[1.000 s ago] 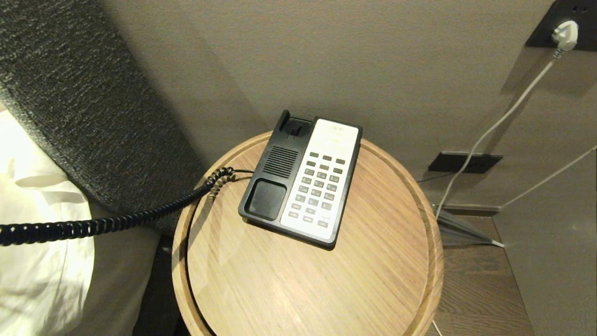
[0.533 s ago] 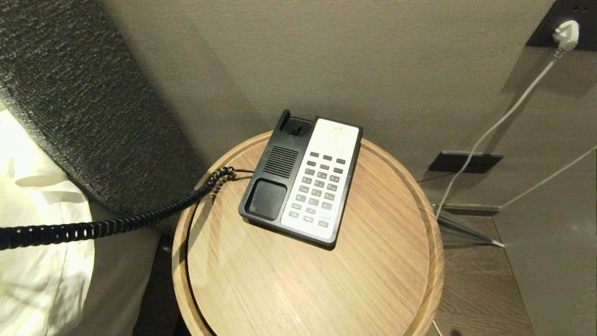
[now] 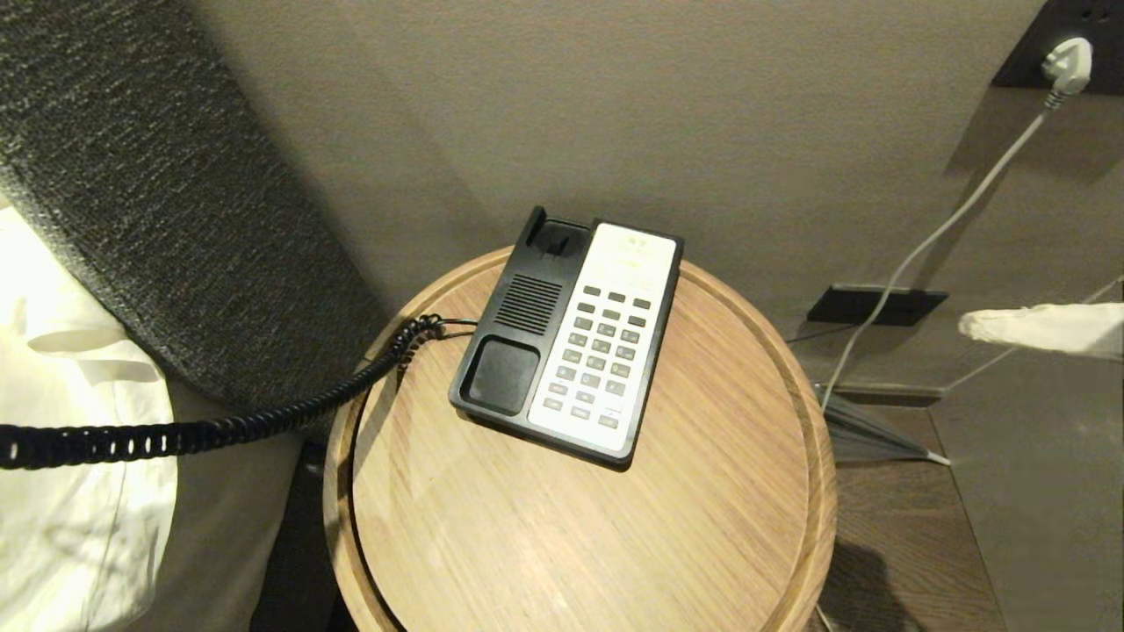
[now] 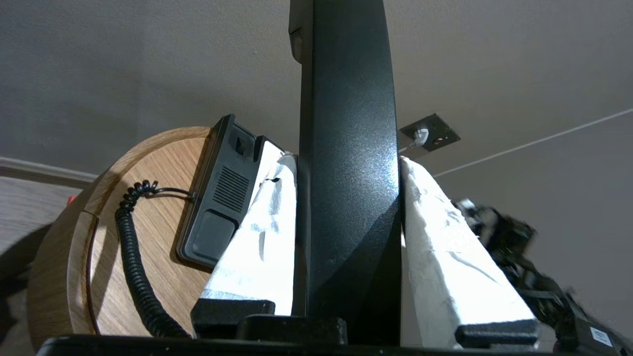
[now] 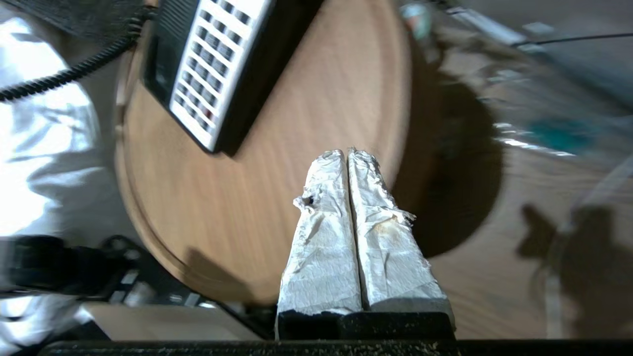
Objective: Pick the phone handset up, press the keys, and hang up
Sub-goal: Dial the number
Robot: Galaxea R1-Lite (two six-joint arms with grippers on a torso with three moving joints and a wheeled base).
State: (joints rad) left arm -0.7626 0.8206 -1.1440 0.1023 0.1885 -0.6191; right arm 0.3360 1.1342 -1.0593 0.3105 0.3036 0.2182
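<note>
The black phone handset (image 4: pixel 346 99) is off its cradle and held up to the left of the table, outside the head view. My left gripper (image 4: pixel 346 158) is shut on it, a white-wrapped finger (image 4: pixel 262 237) on each side. Its coiled cord (image 3: pixel 219 430) runs from the left edge to the phone base (image 3: pixel 500 373), which lies on the round wooden table (image 3: pixel 527 527) with its grey keys (image 3: pixel 597 351) uncovered. My right gripper (image 3: pixel 970 325) (image 5: pixel 346 152) hovers shut and empty off the table's right edge, level with the base.
A dark padded headboard (image 3: pixel 158 202) and white bedding (image 3: pixel 70 491) lie left of the table. On the wall at the right are a plugged socket (image 3: pixel 1065 61) with a white cable (image 3: pixel 931 237) and a lower black plate (image 3: pixel 874 305).
My right gripper has come into the head view from the right edge; it was out of sight before. The cord has sagged slightly. Phone base and table have not moved.
</note>
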